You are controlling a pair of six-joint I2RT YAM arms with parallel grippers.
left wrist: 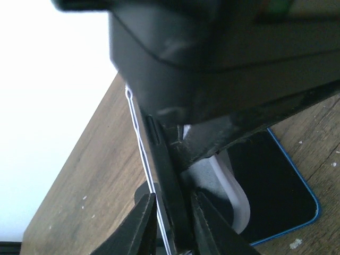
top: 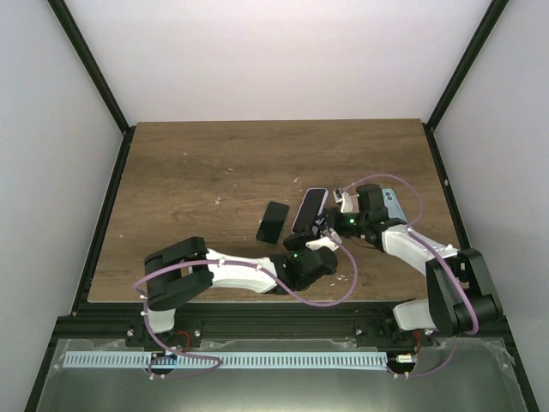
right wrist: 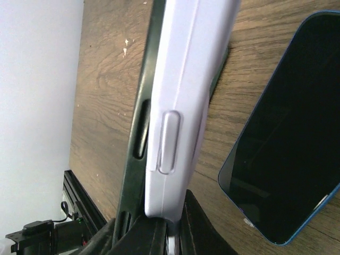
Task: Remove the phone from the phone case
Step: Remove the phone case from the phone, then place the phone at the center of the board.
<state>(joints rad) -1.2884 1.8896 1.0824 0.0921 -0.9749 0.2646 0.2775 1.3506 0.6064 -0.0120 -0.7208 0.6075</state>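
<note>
The phone in its lavender case (top: 309, 209) stands tilted on edge at the middle of the table, between both grippers. In the right wrist view the lavender case (right wrist: 183, 95) shows a side button. The dark phone edge (right wrist: 137, 133) stands partly away from it on the left. My right gripper (right wrist: 170, 234) is shut on the case's lower end; from above it (top: 332, 225) is at the case's near right. My left gripper (left wrist: 172, 226) is closing on the dark phone edge (left wrist: 167, 175), which has a thin white line beside it. From above it (top: 319, 243) sits just below the case.
A second phone (top: 273, 221) with a black screen and blue rim lies flat just left of the case. It shows in the left wrist view (left wrist: 276, 196) and the right wrist view (right wrist: 289, 143). A light-blue flat item (top: 393, 202) lies behind the right arm. The table's near edge (top: 257, 300) is close.
</note>
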